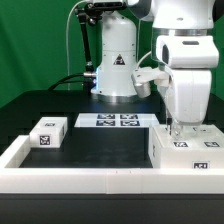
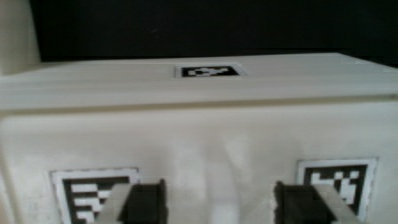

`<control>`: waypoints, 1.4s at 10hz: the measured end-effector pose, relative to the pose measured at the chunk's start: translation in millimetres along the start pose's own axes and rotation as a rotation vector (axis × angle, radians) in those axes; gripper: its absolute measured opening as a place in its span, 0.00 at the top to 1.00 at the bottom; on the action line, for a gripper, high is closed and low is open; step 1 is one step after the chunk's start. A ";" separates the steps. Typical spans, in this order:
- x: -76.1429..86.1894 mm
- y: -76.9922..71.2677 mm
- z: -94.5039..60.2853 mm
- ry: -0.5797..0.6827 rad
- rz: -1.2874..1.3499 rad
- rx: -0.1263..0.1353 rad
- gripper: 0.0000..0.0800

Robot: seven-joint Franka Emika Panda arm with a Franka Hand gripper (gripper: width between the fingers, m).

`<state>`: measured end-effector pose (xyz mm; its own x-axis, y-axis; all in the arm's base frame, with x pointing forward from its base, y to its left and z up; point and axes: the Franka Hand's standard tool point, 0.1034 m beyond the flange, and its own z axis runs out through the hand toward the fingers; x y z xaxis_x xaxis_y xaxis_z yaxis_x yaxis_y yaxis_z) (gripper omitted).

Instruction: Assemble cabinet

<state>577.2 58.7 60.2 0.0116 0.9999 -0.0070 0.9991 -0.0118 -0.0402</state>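
The cabinet (image 1: 168, 152) stands in the lower right of the exterior view, on the black table (image 1: 100, 150), with its front side just beside the long white border rail (image 1: 90, 182) that runs along the lower edge of the frame. Several square black-and-white tags show on its top and on its front face. The arm (image 1: 185, 70) reaches down from the upper right, and the gripper (image 1: 180, 130) is at the top of the cabinet, near its back edge. In the wrist view the white body of the cabinet fills nearly the whole frame. Two tags lie on its flat top and one more tag sits on the side face beyond. The two dark fingers (image 2: 143, 200) stand well apart, with bare white plastic between them, so the gripper is opened and grips nothing. This picture is blurred, so I cannot tell if the fingertips touch the surface. In the left part of the exterior view a smaller white piece (image 1: 48, 133) with two tags lies well apart from the cabinet. The marker board (image 1: 118, 121) lies flat in the middle, in front of the robot base (image 1: 115, 60).
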 end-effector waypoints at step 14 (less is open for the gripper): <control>4.9 -48.6 -23.2 -0.009 0.388 -0.027 0.00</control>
<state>529.7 64.3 85.4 0.3889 0.9210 -0.0253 0.9212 -0.3891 -0.0065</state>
